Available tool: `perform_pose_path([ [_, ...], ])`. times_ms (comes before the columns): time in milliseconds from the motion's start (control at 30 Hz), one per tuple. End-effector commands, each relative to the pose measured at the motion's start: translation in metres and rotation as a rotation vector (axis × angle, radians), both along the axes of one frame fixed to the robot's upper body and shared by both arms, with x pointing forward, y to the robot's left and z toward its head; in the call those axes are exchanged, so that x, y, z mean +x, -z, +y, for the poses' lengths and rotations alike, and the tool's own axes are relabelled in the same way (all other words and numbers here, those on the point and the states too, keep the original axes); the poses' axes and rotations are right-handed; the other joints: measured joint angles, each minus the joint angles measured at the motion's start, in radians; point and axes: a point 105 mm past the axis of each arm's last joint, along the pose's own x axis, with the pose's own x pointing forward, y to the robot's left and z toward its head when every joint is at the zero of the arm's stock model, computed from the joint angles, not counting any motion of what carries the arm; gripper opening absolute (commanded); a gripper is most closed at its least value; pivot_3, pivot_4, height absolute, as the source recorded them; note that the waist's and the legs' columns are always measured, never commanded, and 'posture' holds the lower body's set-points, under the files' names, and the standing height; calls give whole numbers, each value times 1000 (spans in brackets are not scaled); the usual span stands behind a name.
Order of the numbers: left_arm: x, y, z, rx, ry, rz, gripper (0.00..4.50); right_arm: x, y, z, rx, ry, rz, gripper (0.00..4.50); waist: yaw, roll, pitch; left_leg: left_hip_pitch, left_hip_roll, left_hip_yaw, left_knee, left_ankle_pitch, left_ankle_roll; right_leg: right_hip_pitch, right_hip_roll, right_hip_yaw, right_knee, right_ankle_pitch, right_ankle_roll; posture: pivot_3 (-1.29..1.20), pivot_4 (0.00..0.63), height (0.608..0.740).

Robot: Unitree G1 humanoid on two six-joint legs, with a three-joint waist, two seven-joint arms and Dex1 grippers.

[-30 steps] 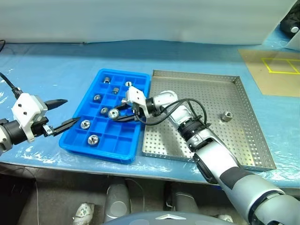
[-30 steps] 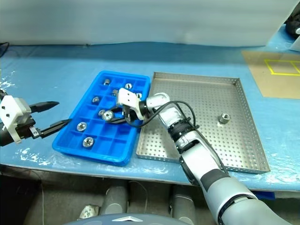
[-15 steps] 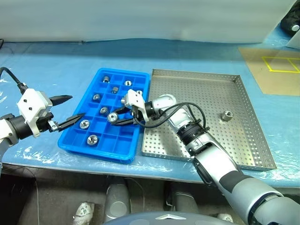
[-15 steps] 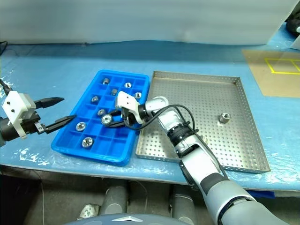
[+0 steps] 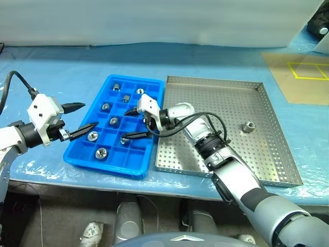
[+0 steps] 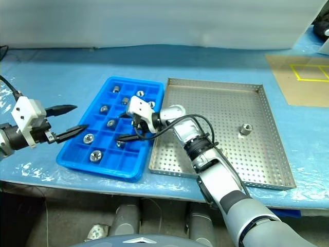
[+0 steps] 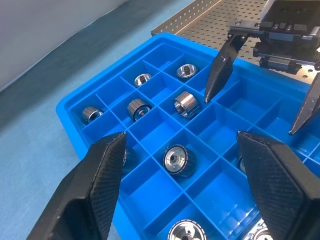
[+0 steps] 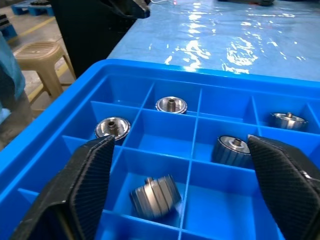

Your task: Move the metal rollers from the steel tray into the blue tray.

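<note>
Since a second ago, the right gripper (image 5: 134,123) has spread its jaws wide and the roller (image 5: 125,140) it was pinching is now lying in a compartment of the blue tray (image 5: 157,87), centre-left of the head view. Nine more metal rollers (image 5: 106,107) are sitting in other compartments. One roller (image 5: 249,126) is resting in the steel tray (image 5: 221,82), right of centre. At the left edge, the left gripper (image 5: 82,117) is hovering with jaws apart, holding nothing.
</note>
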Motion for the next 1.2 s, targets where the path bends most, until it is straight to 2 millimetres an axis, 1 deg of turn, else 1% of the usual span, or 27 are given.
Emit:
perform_pose_path([
  [33,2,-8,-6,14,39,-34,3731,1,-14,-2,34,5,-51,4213,-1,0,0,0,0,0,0,0,0,0,0,0,0,0,0,203,150,740],
  [133,6,-9,-13,5,70,-36,3731,5,-18,-15,36,33,-57,4213,-1,0,0,0,0,0,0,0,0,0,0,0,0,0,0,163,150,740],
  [200,9,-11,-21,-9,106,-40,3731,9,-22,-27,34,61,-75,4213,-2,0,0,0,0,0,1,1,-1,1,0,-1,0,0,0,134,150,740],
  [267,13,-12,-33,-26,155,-41,3731,16,-29,-42,42,106,-84,4213,-2,0,0,0,0,-1,1,1,-1,1,0,0,1,0,0,99,150,740],
  [333,19,-10,-48,-34,211,-39,3731,26,-37,-63,46,187,-99,4213,-3,0,0,0,0,-1,2,1,-2,2,0,0,2,0,0,58,150,740],
  [433,33,-7,-75,-66,299,-50,3731,40,-44,-103,35,332,-118,4213,-9,0,0,1,-1,-1,4,3,-5,3,0,0,3,0,0,-6,150,740],
  [500,44,-5,-95,-90,359,-55,3731,46,-48,-131,30,428,-115,4213,-14,0,0,1,-1,-1,5,4,-6,4,0,0,3,1,0,-58,150,740],
  [567,50,-2,-116,-107,438,-50,3731,48,-49,-160,17,525,-115,4213,-26,-1,-1,1,-1,-1,6,4,-6,4,0,1,3,1,0,-130,150,740],
  [667,55,1,-145,-124,548,-38,3731,39,-45,-199,-16,641,-109,4213,-52,-1,-1,0,-2,-1,6,4,-6,4,0,3,2,1,1,-206,150,740],
  [733,55,4,-157,-126,605,-29,3731,29,-42,-216,-37,691,-98,4213,-67,-1,-1,0,-2,0,6,3,-4,4,1,3,1,1,1,-240,150,740],
  [800,55,7,-166,-130,651,-21,3731,18,-37,-230,-60,735,-86,4213,-94,0,-1,2,-2,1,5,3,-3,4,1,5,0,1,1,-286,150,740],
  [833,56,8,-172,-136,677,-16,3731,8,-32,-239,-72,763,-72,4213,-102,0,-1,2,-2,2,5,3,-3,4,1,6,0,1,1,-320,150,740],
  [867,57,9,-177,-141,699,-11,3731,-2,-28,-246,-84,788,-56,4213,-109,0,-1,3,-2,2,4,2,-3,4,1,6,-1,1,1,-331,150,740],
  [900,58,10,-180,-143,717,-8,3731,-15,-24,-248,-92,793,-36,4213,-111,0,-1,4,-2,3,4,2,-2,4,2,7,-1,1,1,-341,150,740],
  [933,59,11,-182,-145,727,-6,3731,-25,-22,-247,-96,791,-20,4213,-115,0,-1,4,-2,4,4,2,-1,4,2,7,-1,1,1,-341,150,740],
  [1000,60,12,-184,-149,744,-1,3731,-38,-19,-243,-97,788,7,4213,-130,0,-1,7,-2,6,4,-1,2,5,2,9,-1,1,1,-370,150,740],
  [1067,60,12,-186,-151,757,3,3731,-45,-14,-242,-99,803,28,4213,-141,0,-1,11,-2,9,5,-1,3,7,1,11,-1,2,3,-378,150,740],
  [1100,60,13,-186,-154,762,7,3731,-46,-11,-243,-100,815,38,4213,-144,0,-1,13,-2,9,6,-2,4,9,1,12,-1,2,4,-378,150,740],
  [1133,60,13,-186,-162,763,10,3731,-46,-9,-243,-101,825,46,4213,-147,0,-1,14,-2,9,6,-2,4,11,1,12,-1,-1,9,-382,150,740],
  [1200,61,12,-185,-176,761,17,3731,-48,0,-244,-123,835,58,4213,-149,0,-1,20,-2,9,7,-2,4,17,1,11,-3,-2,10,-378,150,740],
])
